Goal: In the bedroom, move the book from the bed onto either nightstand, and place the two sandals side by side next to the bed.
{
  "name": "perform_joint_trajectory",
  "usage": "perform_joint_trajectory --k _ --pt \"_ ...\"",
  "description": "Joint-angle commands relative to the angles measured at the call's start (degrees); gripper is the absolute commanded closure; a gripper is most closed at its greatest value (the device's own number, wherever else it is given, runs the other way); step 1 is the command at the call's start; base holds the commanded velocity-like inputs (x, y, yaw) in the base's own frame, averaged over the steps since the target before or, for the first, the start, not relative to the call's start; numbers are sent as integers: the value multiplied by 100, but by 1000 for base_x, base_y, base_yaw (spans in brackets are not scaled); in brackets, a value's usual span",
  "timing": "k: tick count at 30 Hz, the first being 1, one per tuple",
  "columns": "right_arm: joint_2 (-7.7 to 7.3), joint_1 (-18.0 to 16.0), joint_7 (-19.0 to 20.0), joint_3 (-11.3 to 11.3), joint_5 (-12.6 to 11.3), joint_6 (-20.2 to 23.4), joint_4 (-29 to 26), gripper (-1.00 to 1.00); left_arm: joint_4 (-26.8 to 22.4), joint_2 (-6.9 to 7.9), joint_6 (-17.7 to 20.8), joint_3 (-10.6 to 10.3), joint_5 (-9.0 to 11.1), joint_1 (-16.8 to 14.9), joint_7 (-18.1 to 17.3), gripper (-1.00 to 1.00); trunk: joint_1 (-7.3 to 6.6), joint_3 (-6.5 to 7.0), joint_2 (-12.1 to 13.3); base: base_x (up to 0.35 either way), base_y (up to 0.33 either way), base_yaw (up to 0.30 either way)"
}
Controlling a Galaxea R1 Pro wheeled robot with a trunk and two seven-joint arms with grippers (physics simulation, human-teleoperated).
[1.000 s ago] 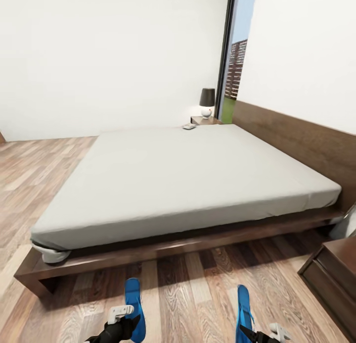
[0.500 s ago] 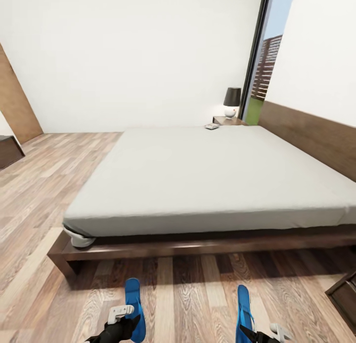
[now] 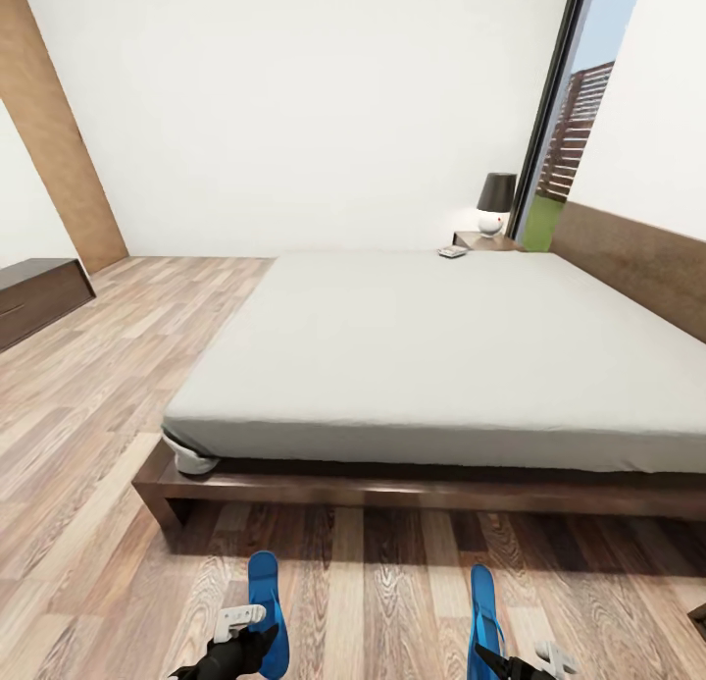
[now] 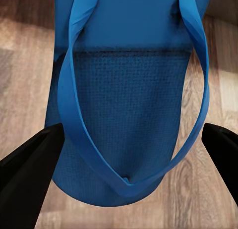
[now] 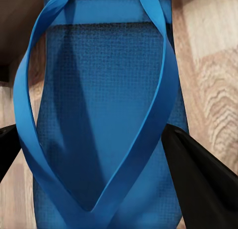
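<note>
Gripping a blue sandal point(image 3: 265, 601) each point(image 3: 482, 606), both tools face the bed point(image 3: 441, 356).

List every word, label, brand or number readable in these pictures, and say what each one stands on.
No text can be read anywhere.
Small thin book at the far corner of the off-white bed: too small and blurred to read any lettering.
Bright blue flip-flop sandals: plain textured soles and straps, no brand or size mark visible.
</note>
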Motion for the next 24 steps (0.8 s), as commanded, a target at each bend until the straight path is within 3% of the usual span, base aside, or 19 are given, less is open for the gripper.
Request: perform_joint_trajectory --k 1,21,22,24 --pt "-1 -3 6 47 -26 -35 5 100 3 2 -22 -48 51 -4 -9 100 -1 -5 -2 0 0 11" --pt "-1 -3 9 47 -26 -35 4 100 3 9 -22 -43 47 -4 -8 100 -1 29 -2 0 0 1" --pt "-1 -3 7 47 -26 -35 5 100 1 9 -4 -22 40 -4 91 100 -1 29 -2 0 0 0" --pt "-1 -3 7 47 -26 -35 5 100 -26 9 28 -9 26 -43 642 100 -1 29 -2 0 0 0"
